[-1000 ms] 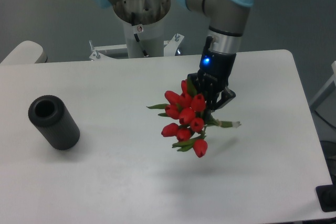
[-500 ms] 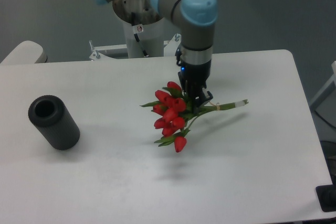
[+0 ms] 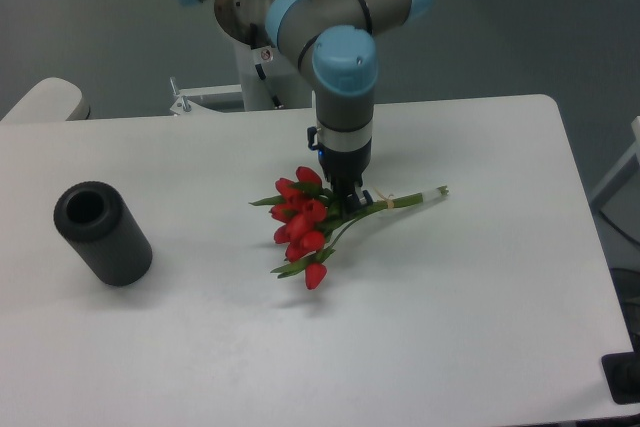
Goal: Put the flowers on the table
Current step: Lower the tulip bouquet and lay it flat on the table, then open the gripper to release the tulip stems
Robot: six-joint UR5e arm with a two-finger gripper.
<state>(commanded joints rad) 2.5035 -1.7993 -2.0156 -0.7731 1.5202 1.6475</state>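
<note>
The flowers [image 3: 301, 225], a bunch of red tulips with green leaves and stems tied by a pale band, are low over the white table [image 3: 450, 307] near its middle, the stem ends pointing right. My gripper [image 3: 346, 203] comes down from above and is shut on the stems just behind the blooms. The red heads are at or just above the tabletop; I cannot tell whether they touch it.
A dark grey hollow cylinder [image 3: 102, 232] stands upright at the table's left. The arm's base stands behind the far edge. A dark object [image 3: 622, 379] sits at the front right corner.
My gripper has moved left and down with the flowers. The bunch has turned flatter and now sits low over the table, its shadow close under it.
</note>
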